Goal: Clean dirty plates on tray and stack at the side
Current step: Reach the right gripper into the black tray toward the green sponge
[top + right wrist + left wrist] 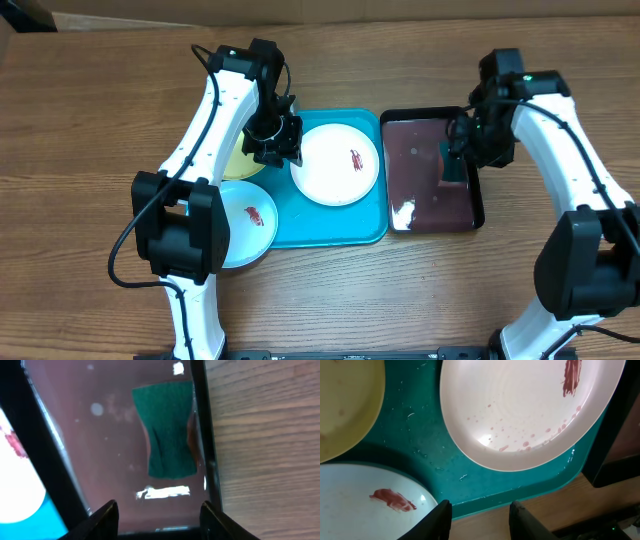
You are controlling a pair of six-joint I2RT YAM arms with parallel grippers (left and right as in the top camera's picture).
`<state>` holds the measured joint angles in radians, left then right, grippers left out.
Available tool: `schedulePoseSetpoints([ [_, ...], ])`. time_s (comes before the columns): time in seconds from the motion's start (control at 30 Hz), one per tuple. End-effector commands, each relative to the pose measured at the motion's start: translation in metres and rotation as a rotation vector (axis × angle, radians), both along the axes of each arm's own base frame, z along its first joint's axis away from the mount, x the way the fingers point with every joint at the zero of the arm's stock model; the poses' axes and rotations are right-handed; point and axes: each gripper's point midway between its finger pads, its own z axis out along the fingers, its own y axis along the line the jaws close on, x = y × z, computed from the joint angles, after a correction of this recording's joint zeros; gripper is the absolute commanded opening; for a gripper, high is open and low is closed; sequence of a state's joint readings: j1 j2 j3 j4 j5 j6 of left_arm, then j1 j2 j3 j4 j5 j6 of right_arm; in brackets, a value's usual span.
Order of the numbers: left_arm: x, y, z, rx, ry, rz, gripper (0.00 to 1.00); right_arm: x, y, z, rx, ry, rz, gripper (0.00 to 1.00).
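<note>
Pickup of the green pad (pixel 170 430) looks the step in hand: my right gripper (pixel 160 512) has jaws spread and empty, the pad lying ahead of them in the black tray (pixel 202 420). My left gripper (pixel 480 510) gapes empty over the turquoise tray (pixel 430 435), the smeared white plate (pixel 520 410) ahead. Next: straddle pad, pinch.
</note>
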<state>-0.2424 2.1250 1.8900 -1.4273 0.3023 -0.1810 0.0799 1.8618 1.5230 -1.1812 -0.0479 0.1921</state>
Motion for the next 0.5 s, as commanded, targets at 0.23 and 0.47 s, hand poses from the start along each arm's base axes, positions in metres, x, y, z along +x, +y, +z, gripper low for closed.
schedulePoseSetpoints([
  [0.23,-0.001,-0.001,-0.003,0.003,0.013,0.008,0.41,0.017,0.003,-0.051,-0.169,-0.149,0.036,0.54],
  [0.47,-0.001,-0.001,-0.003,0.003,0.012,0.008,0.42,0.020,-0.003,-0.055,-0.205,-0.175,0.021,0.56],
])
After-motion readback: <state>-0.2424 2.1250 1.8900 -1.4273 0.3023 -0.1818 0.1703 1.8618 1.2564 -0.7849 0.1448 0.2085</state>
